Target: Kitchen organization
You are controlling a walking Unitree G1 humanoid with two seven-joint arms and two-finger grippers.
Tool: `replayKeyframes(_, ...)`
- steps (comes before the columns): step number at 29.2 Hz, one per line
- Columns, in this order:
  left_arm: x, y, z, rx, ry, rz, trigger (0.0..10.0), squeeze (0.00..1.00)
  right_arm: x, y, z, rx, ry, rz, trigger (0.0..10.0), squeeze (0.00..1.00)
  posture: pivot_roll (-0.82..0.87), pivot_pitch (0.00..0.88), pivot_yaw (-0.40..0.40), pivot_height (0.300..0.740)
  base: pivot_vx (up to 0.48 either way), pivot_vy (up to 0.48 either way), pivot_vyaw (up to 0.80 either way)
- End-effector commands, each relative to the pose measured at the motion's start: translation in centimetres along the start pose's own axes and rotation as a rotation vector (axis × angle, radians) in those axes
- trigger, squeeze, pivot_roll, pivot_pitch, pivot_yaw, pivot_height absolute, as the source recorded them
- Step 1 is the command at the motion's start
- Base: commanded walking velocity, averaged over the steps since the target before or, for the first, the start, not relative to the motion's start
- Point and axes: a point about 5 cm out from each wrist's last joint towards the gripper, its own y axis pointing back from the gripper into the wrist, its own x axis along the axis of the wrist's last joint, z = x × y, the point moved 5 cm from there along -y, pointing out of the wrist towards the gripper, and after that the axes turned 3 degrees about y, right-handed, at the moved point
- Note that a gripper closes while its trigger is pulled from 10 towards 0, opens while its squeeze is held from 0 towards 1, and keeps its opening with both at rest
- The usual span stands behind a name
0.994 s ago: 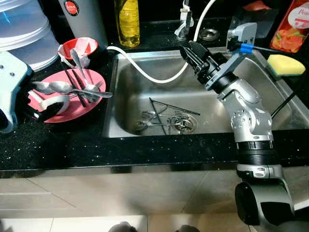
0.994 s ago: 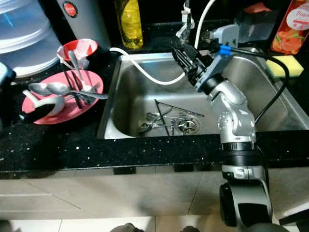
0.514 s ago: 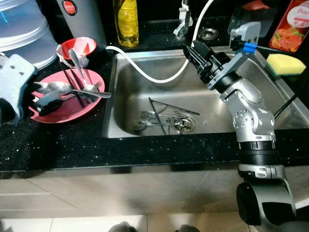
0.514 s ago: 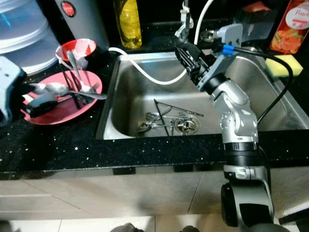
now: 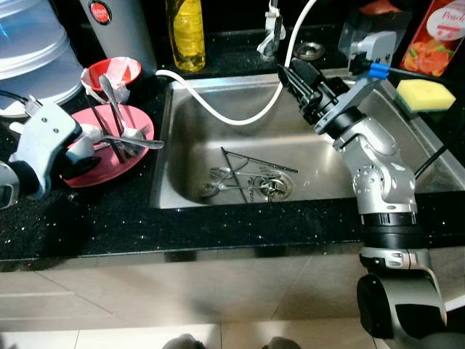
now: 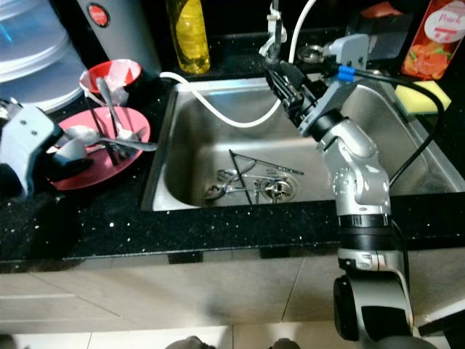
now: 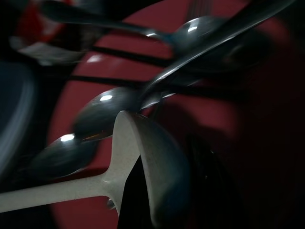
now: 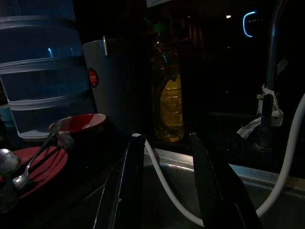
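My left pincer point(image 5: 73, 149) hovering over pink plate point(image 5: 87, 163), probably clamping white spoon point(image 7: 143, 152), handle lying across plate. Right pincer point(image 8: 164, 186) idling apart above sink point(image 5: 349, 163).

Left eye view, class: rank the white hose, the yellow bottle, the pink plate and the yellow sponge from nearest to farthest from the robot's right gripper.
Measured from the right gripper, held over the sink's back edge:
1. White hose, curving just beneath and beside the fingers.
2. Yellow bottle on the back counter to the left, and yellow sponge on the right rim: too close to call.
3. Pink plate, far left on the counter.
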Motion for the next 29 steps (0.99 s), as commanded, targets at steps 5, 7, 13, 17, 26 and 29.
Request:
replayKeyframes(5,1.2,0.0,-0.9,0.166,-0.151,0.024,0.0,0.00,0.2,-0.5,-0.5,0.023,-0.002,0.015,10.0,0.00,0.06,0.043,0.062,0.740,0.000,0.000,0.00)
replayKeyframes(7,2.7,0.3,-1.1,0.223,-0.188,0.073,9.5,0.00,0.2,-0.6,-0.6,0.029,-0.006,0.015,10.0,0.00,0.06,0.041,0.060,0.740,0.000,0.000,0.00)
replayKeyframes(13,9.8,1.6,3.3,0.085,-0.097,0.396,10.0,0.00,0.2,-0.9,-0.7,0.035,-0.008,0.016,10.0,0.00,0.06,0.040,0.057,0.740,0.000,0.000,0.00)
replayKeyframes(17,12.3,1.8,6.4,-0.032,-0.121,0.508,10.0,0.00,0.3,-1.0,-0.5,0.022,-0.008,0.023,10.0,0.00,0.06,0.034,0.053,0.740,0.000,0.000,0.00)
replayKeyframes(26,14.3,-0.9,9.9,-0.220,0.095,0.645,10.0,0.00,1.0,-0.4,1.1,-0.022,0.014,0.034,10.0,0.00,0.04,0.039,0.064,0.740,0.000,0.000,0.00)
replayKeyframes(29,15.3,-2.1,10.0,-0.254,0.158,0.677,10.0,0.00,1.3,0.1,2.2,-0.052,0.050,0.029,10.0,0.00,0.02,0.042,0.069,0.740,0.000,0.000,0.00)
